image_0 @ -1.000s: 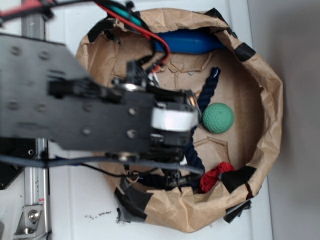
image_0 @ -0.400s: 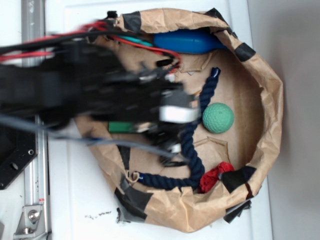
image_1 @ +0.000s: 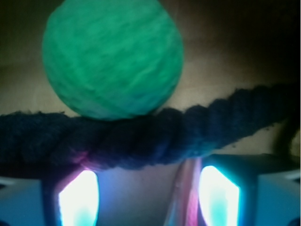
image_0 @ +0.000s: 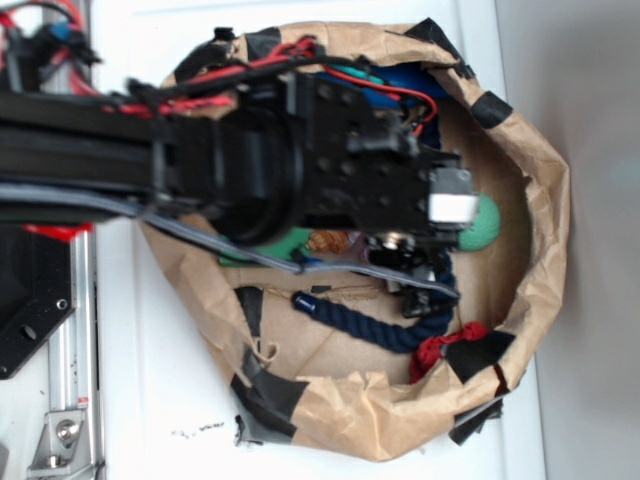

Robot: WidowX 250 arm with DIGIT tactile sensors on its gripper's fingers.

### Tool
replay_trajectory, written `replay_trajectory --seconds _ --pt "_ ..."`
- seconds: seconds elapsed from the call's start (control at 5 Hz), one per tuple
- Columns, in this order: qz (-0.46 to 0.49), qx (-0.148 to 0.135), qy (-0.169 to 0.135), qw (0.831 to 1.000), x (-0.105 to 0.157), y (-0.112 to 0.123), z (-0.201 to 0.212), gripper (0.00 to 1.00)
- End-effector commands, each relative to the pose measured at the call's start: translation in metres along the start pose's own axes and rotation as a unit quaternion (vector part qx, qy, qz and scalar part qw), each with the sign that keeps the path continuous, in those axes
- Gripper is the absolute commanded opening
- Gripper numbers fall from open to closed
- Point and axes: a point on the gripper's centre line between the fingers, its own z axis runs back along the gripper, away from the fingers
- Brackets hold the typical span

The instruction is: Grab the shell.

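Shell (image_0: 333, 241) peeks glossy orange-brown from under my black arm, near centre of crumpled brown paper basket (image_0: 540, 200). Gripper (image_1: 149, 197) spread, two glowing fingers (image_1: 77, 197) at wrist view's 6 o'clock, nothing between. Twisted navy rope (image_1: 141, 136) crosses just ahead; dimpled green ball (image_1: 113, 59) sits at 12, touching rope. Red fabric (image_0: 440, 350) at basket's 5 o'clock.

White tabletop (image_0: 160, 400); grey surface (image_0: 590, 300) beside, perhaps floor.
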Motion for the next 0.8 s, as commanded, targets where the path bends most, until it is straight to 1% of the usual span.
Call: replay_trajectory --seconds 0.0,0.2,0.4,0.6 --pt "-0.015 -0.011 -0.012 1.0 -0.008 -0.007 0.042 0.0" --pt "-0.003 -0.003 -0.025 1.0 -0.008 0.0 0.057 1.0" --pt "-0.008 -0.004 -0.031 0.999 -0.008 -0.001 0.057 1.0" --pt "-0.006 -0.015 -0.005 1.0 -0.016 -0.002 0.047 1.0"
